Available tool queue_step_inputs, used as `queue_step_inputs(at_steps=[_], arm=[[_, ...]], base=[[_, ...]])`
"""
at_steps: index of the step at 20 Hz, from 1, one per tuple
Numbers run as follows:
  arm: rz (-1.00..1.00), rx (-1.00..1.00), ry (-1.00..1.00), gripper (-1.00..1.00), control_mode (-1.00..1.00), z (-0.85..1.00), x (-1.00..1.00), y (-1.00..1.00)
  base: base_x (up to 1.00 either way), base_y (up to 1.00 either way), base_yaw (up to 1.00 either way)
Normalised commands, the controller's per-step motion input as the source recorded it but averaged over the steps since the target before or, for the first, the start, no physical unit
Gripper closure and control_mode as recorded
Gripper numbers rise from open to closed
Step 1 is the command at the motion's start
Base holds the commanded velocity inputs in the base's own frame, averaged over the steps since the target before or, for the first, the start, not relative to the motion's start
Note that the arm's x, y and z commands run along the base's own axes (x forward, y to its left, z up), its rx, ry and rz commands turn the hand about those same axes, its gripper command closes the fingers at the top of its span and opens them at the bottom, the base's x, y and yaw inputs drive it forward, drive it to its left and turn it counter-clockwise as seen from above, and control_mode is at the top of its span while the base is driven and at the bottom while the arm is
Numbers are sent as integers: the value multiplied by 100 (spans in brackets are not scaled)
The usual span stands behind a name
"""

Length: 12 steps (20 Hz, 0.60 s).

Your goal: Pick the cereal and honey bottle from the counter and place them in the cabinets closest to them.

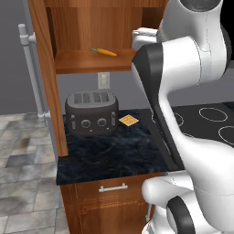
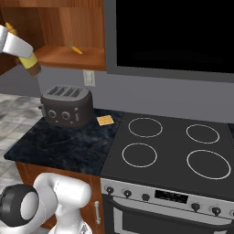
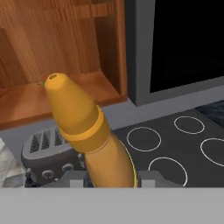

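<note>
1. Honey bottle (image 3: 87, 135) sat nearest the hand camera, rising from between the gripper's (image 3: 109, 183) jaws, which were closed on its amber body; its long axis ran across the line of the fingers, with the pointed yellow cap upward.
2. At the left of the right base view the bottle (image 2: 31, 64) hung in the air beside the white hand, above the dark counter (image 2: 59, 146) and the four-slot toaster (image 2: 66, 106).
3. Further right stood the open upper cabinet (image 2: 68, 57) of reddish-brown wood, a carrot (image 2: 75, 49) lying on its shelf.
4. On the counter, beside the toaster, lay a small orange-yellow square (image 2: 105, 120); the stove top (image 2: 173, 146) lay beyond it.
5. Judged from the hand view, the shelf lay ahead of and below the cap, so the coming move looked like a push forward, cap up, into the cabinet's mouth.
6. I could not make out the cereal.
</note>
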Motion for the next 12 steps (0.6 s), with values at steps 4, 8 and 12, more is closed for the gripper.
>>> queue_step_inputs(at_steps=[4,8,12], arm=[[-3,6,-11,100,-100,0,28,-12],[-2,6,-9,100,-100,0,24,-12],[0,4,-4,100,-100,0,28,-7]], base=[[0,0,0],[0,0,0],[0,0,0]])
